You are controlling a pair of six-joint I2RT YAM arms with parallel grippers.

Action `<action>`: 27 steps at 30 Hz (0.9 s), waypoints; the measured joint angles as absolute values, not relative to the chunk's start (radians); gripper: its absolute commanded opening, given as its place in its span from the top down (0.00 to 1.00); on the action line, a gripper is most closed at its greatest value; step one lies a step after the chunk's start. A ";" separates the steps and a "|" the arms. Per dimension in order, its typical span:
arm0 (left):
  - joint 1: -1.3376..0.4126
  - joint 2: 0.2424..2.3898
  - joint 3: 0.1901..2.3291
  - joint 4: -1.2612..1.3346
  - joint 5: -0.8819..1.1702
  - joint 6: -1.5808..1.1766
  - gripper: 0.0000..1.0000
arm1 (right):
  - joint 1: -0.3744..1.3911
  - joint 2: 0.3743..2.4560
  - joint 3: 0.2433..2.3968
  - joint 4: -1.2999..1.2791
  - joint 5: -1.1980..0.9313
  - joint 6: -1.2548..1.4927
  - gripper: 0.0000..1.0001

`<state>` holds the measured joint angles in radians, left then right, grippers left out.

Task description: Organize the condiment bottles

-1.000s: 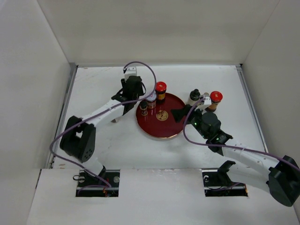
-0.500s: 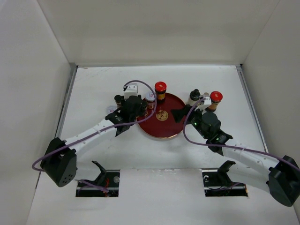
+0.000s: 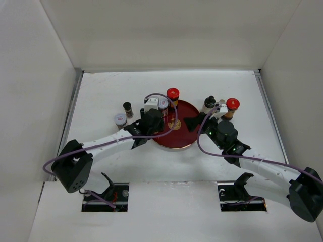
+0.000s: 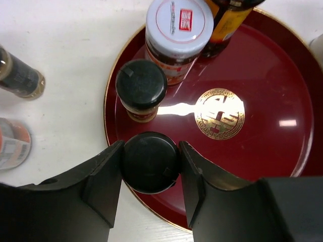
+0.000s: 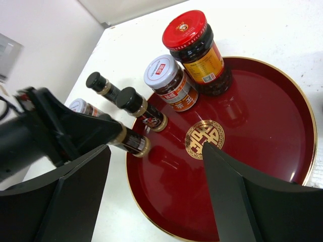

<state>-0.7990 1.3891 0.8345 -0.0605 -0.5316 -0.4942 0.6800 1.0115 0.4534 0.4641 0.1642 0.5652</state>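
Note:
My left gripper (image 4: pixel 150 154) is shut on a small black-capped bottle (image 4: pixel 150 162), held upright at the left rim of the round dark-red tray (image 4: pixel 262 151). On the tray stand another black-capped bottle (image 4: pixel 141 85), a white-lidded jar (image 4: pixel 179 22) and a red-capped jar (image 3: pixel 173 96). To the left, off the tray, are a black-capped bottle (image 3: pixel 127 108) and a silver-lidded jar (image 3: pixel 120 119). On the table to the right of the tray stand a black-capped pale bottle (image 3: pixel 209 103) and a red-capped jar (image 3: pixel 232 106). My right gripper (image 3: pixel 194 122) hangs open over the tray's right side, holding nothing.
White walls close in the table on the left, back and right. Purple cables loop above both arms. The left arm (image 3: pixel 106 143) stretches across the table's near left, and the right arm (image 3: pixel 252 161) across its near right.
The left gripper has come from behind the tray's left side toward me and to the right, carrying the black-capped bottle to the tray's left rim. The right gripper has stayed put.

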 measured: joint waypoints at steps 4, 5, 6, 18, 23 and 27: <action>-0.799 1.425 0.797 -0.017 -0.524 -0.495 0.61 | 0.680 1.011 0.453 0.464 0.164 0.565 0.15; -0.799 1.429 0.788 0.002 -0.527 -0.496 0.58 | 0.680 1.011 0.453 0.464 0.164 0.566 0.15; -0.799 1.429 0.786 0.013 -0.524 -0.496 0.53 | 0.680 1.011 0.453 0.464 0.164 0.566 0.14; -0.800 1.341 0.727 0.034 -0.538 -0.497 0.28 | 0.680 1.014 0.453 0.464 0.164 0.566 0.04; -0.773 1.196 0.710 0.025 -0.573 -0.498 0.28 | 0.680 1.015 0.453 0.464 0.164 0.566 0.05; -0.676 1.121 0.706 -0.008 -0.589 -0.513 0.28 | 0.680 1.020 0.453 0.464 0.163 0.565 0.45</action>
<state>-0.6758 1.1210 0.7063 -0.0078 -0.5888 -0.5129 0.6804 1.0199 0.4534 0.4644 0.1635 0.5652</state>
